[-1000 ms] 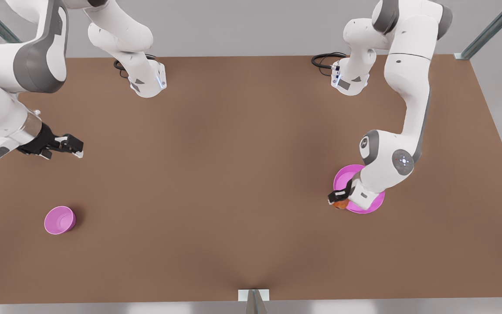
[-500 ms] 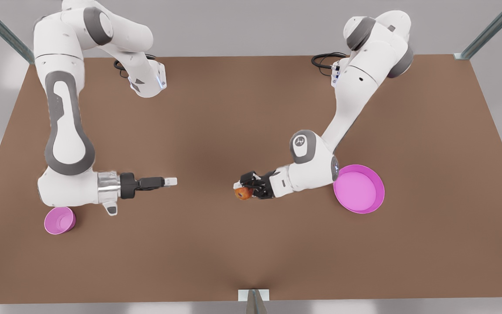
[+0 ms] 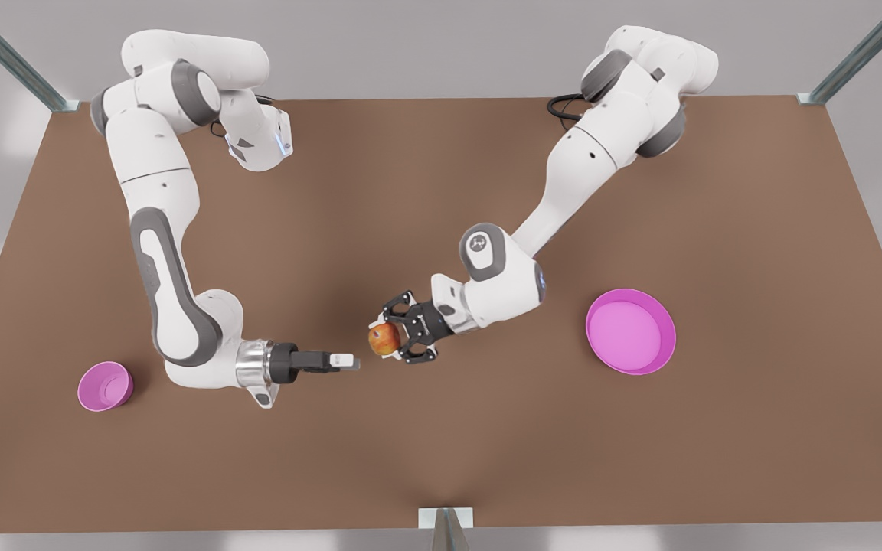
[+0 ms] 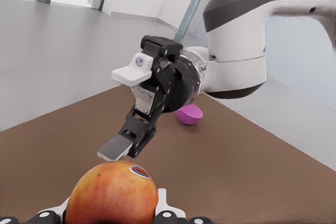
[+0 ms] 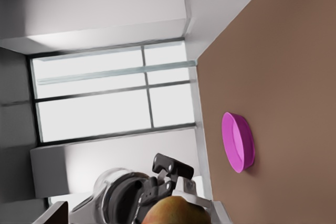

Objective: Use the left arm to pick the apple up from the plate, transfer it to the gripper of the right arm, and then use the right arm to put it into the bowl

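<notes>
The red-orange apple (image 3: 382, 340) hangs above the middle of the table with my left gripper (image 3: 390, 337) shut on it. In the left wrist view the apple (image 4: 113, 192) sits close between that gripper's fingertips. My right gripper (image 3: 344, 360) is level with the apple, a short gap away toward the front view's left. Its fingers are open, as the left wrist view shows of the right gripper (image 4: 123, 111). The pink plate (image 3: 631, 330) lies at the front view's right with nothing on it. The small pink bowl (image 3: 104, 386) stands at the front view's left, beside the right arm.
The brown table (image 3: 441, 444) ends in a front edge with a small bracket (image 3: 445, 519) at its middle. Both arm bases stand at the back edge. In the right wrist view the plate (image 5: 239, 141) lies beyond the apple (image 5: 176, 211).
My left gripper lifted the apple off the plate and carried it to the table's middle. The right arm swung in from the front view's far left until its gripper faces the apple.
</notes>
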